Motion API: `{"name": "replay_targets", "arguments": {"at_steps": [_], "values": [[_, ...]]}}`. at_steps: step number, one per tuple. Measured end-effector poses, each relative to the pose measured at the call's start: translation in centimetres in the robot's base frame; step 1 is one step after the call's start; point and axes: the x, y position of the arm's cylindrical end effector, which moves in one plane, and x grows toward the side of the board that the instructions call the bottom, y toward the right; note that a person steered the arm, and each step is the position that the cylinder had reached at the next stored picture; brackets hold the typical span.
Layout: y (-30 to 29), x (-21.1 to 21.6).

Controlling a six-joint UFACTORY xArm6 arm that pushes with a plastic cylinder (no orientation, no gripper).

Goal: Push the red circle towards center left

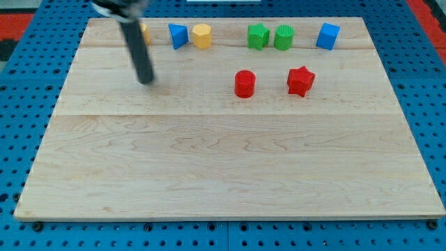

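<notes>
The red circle block (244, 84) sits on the wooden board (223, 160), in the upper middle. A red star block (300, 81) lies to its right. My tip (146, 81) rests on the board well to the left of the red circle, at about the same height in the view. The rod (134, 42) rises from it towards the view's top left. The tip touches no block.
Along the top edge stand a yellow block (144, 31) partly hidden by the rod, a blue triangular block (178, 35), a yellow hexagon (201, 35), a green star (258, 35), a green cylinder (283, 37) and a blue cube (327, 35).
</notes>
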Motion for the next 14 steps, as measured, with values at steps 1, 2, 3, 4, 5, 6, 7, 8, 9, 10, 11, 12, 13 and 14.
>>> {"name": "replay_targets", "arguments": {"at_steps": [1,2,3,4,5,6,7,8,9,10,11,12,13,14], "values": [[11.6,7.3],[14.4,9.6],[14.6,9.9],[17.3,11.7],[25.2,11.7],[31.5,9.8],[33.6,5.8],[32.4,0.0],[23.9,-1.7],[13.1,-2.6],[15.5,-1.1],[13.4,-1.1],[3.4,-4.4],[-6.6,-7.4]]}}
